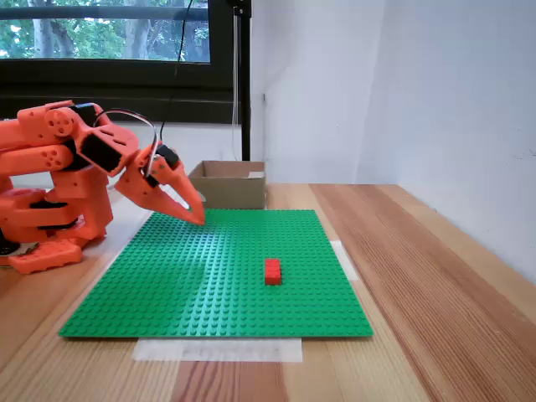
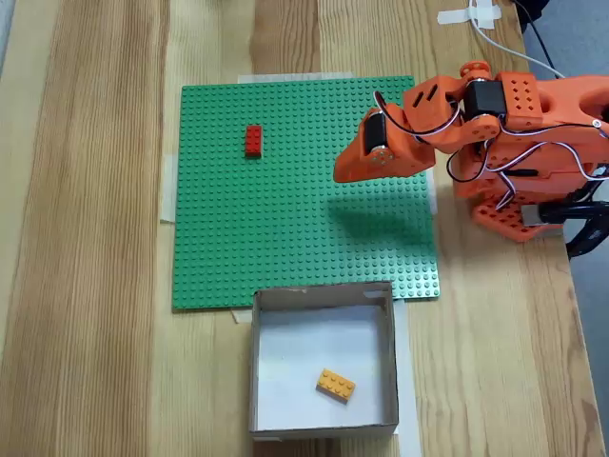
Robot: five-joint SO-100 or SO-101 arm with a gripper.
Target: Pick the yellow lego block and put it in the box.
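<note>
One yellow lego block (image 2: 336,385) inside one box (image 2: 323,297), one red brick (image 2: 253,140) on green baseplate (image 2: 285,248), jaws pressed together.

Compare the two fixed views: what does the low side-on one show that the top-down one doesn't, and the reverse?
The side-on view alone shows a window, white walls, and the gripper tips hanging just above the green baseplate. The top-down view alone shows the inside of the box, with the yellow brick lying on its floor. Both show the orange arm, the baseplate, the box at its edge and the red brick on the studs.
</note>
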